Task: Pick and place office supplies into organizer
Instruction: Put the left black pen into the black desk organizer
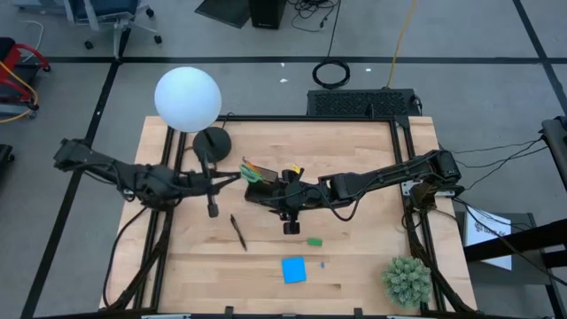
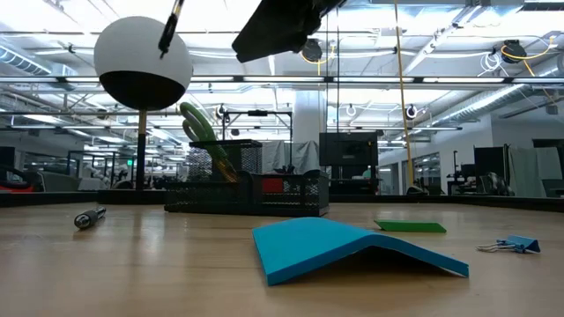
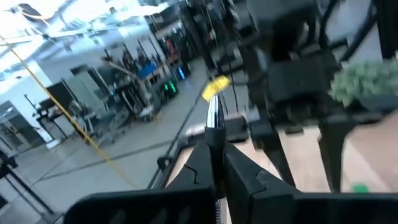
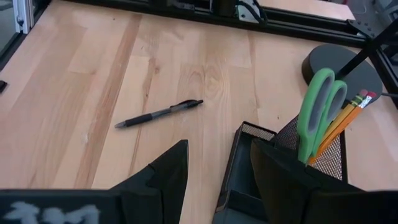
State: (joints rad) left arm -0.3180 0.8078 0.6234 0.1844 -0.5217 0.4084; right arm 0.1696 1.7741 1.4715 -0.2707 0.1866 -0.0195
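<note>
Top-down plate: the wooden tabletop [image 1: 354, 257] carries the black mesh organizer [image 1: 266, 188] near its centre, just in front of the round lamp base [image 1: 213, 142] with its white globe [image 1: 188, 98]. The green-handled scissors [image 4: 318, 109] and the pencils [image 4: 349, 114] stand upright in the taller pen compartment.

The left claw [image 1: 232, 179] reaches in from the left side and is pressed together on a dark pen [image 3: 215, 121], whose silver tip projects past the fingers [image 3: 193, 168] toward the organizer. The right claw [image 4: 217, 171] hangs over the organizer from the right side, partly spread, one finger [image 4: 165, 171] outside the low compartment's wall and the other over its inside; whether it touches the wall cannot be told.

A second pen [image 1: 238, 231] lies on open wood in front of the left claw, apart from everything. The green eraser [image 1: 314, 241] lies just in front of the right claw. The blue sticky-note pad [image 1: 293, 269] lies nearer the front edge, its sheet arched in the low view, with a small blue binder clip [image 2: 511, 245] just beside it. The potted plant [image 1: 407, 280] sits at the front right corner. The widest bare wood lies along the left front and the right rear of the tabletop.
</note>
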